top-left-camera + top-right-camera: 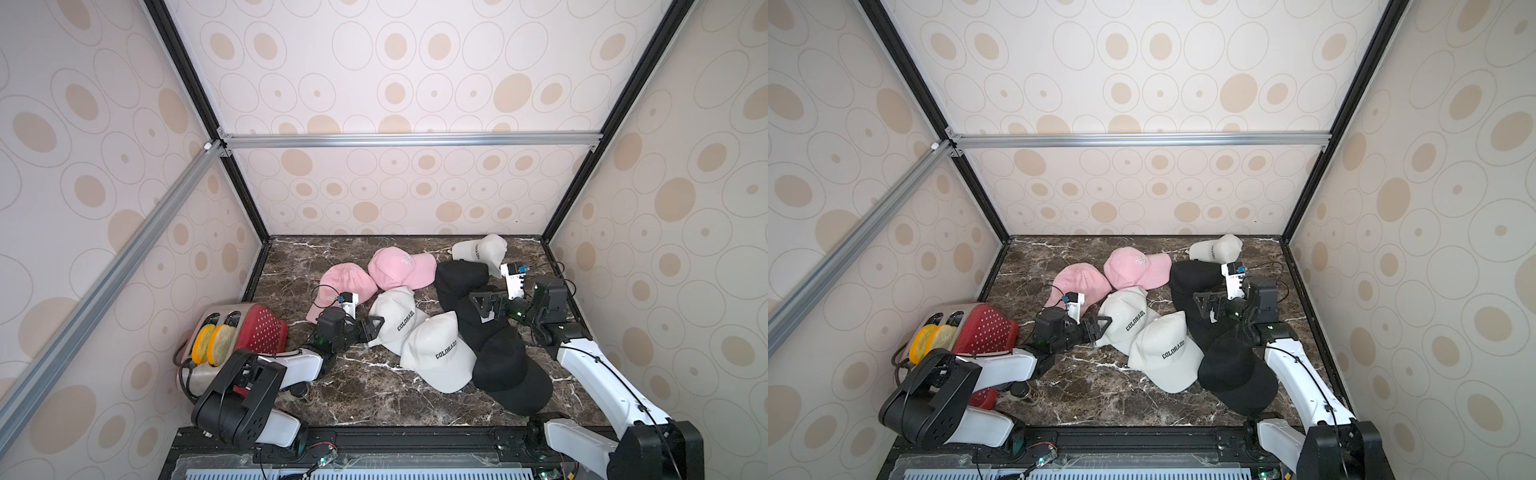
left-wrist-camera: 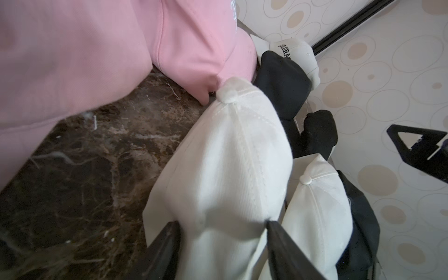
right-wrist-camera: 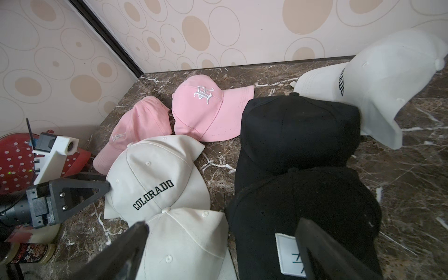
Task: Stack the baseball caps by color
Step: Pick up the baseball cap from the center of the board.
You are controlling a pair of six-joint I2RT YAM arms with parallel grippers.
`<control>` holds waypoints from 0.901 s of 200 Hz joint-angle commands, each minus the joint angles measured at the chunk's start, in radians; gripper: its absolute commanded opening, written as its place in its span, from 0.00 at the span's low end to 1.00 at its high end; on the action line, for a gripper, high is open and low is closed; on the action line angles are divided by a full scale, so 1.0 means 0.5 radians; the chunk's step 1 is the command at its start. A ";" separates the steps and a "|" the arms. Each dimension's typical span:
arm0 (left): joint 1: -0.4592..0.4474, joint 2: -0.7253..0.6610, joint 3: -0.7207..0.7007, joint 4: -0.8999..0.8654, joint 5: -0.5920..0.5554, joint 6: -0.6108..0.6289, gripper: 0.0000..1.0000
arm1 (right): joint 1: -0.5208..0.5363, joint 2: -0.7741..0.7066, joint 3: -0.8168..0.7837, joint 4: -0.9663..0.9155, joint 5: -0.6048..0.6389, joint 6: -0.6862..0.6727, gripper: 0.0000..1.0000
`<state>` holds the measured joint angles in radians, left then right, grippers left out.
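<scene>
Left fingers (image 1: pixel 374 326): set against both flanks of the middle white cap (image 1: pixel 395 318), with fabric between them in the left wrist view; whether this is a grip, and how firm, cannot be judged. Right fingers (image 1: pixel 482 308): spread wide, holding nothing, poised over the middle black cap (image 1: pixel 478 332).

Reading the counter (image 1: pixel 353 386) as a dial with 12 at the back wall: the middle white cap sits just left of centre; the fingers straddle its 8 o'clock edge; its long axis appears to run 11 to 5, lettered front toward 5, where it touches or tucks under the nearest white cap (image 1: pixel 440 359). That neighbour lies at 4 o'clock from the left fingers, and the left arm is the nearer; the likely step is a lift and short carry onto it. The far white cap (image 1: pixel 478 249) lies at 1 o'clock by the back wall, closer to the right arm.

Edges and room: the near pink cap (image 1: pixel 345 286) is just beside the fingers at 12; the far pink cap (image 1: pixel 399 268) is beyond it; the toaster (image 1: pixel 249 328) is at 9, near the left arm; bare counter from 6 to 7 is the only open ground; a low carry risks dragging the touching neighbour.
</scene>
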<state>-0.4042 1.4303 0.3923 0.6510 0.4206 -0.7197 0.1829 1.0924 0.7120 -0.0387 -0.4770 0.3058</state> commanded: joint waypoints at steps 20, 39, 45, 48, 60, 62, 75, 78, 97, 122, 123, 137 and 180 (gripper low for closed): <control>-0.003 -0.079 0.004 -0.024 -0.013 0.117 0.41 | 0.083 0.052 0.096 -0.044 0.006 -0.079 1.00; -0.004 -0.118 0.006 -0.057 -0.025 0.146 0.31 | 0.122 0.083 0.129 -0.075 0.015 -0.107 1.00; -0.005 -0.127 0.009 -0.066 -0.022 0.153 0.28 | 0.132 0.092 0.141 -0.083 0.026 -0.118 1.00; -0.002 -0.132 0.009 -0.071 -0.022 0.158 0.26 | 0.134 0.094 0.145 -0.089 0.031 -0.124 1.00; -0.003 -0.142 0.016 -0.086 -0.019 0.170 0.21 | 0.134 0.108 0.159 -0.094 0.046 -0.142 1.00; -0.004 -0.145 0.018 -0.090 -0.017 0.174 0.20 | 0.175 0.110 0.160 -0.094 0.046 -0.144 1.00; -0.001 -0.151 0.038 -0.104 -0.010 0.209 0.14 | 0.207 0.130 0.172 -0.086 0.030 -0.162 1.00; -0.002 -0.153 0.048 -0.113 -0.010 0.222 0.13 | 0.210 0.133 0.174 -0.081 0.022 -0.166 1.00; -0.001 -0.184 0.154 -0.203 -0.010 0.330 0.06 | 0.232 0.183 0.213 -0.047 -0.039 -0.202 1.00; 0.007 -0.195 0.321 -0.372 -0.040 0.453 0.15 | 0.266 0.279 0.316 -0.039 -0.059 -0.285 1.00; 0.008 -0.193 0.325 -0.383 -0.042 0.455 0.15 | 0.266 0.283 0.323 -0.042 -0.058 -0.289 1.00; 0.013 -0.179 0.395 -0.518 -0.084 0.460 0.24 | 0.282 0.340 0.404 -0.094 -0.058 -0.348 1.00; 0.012 -0.311 0.478 -1.154 -0.608 0.280 0.38 | 0.412 0.635 0.639 -0.289 -0.223 -0.920 0.99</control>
<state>-0.4007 1.3304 0.6086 0.3042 0.2771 -0.5529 0.3458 1.3293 0.9726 -0.1005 -0.5129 0.0635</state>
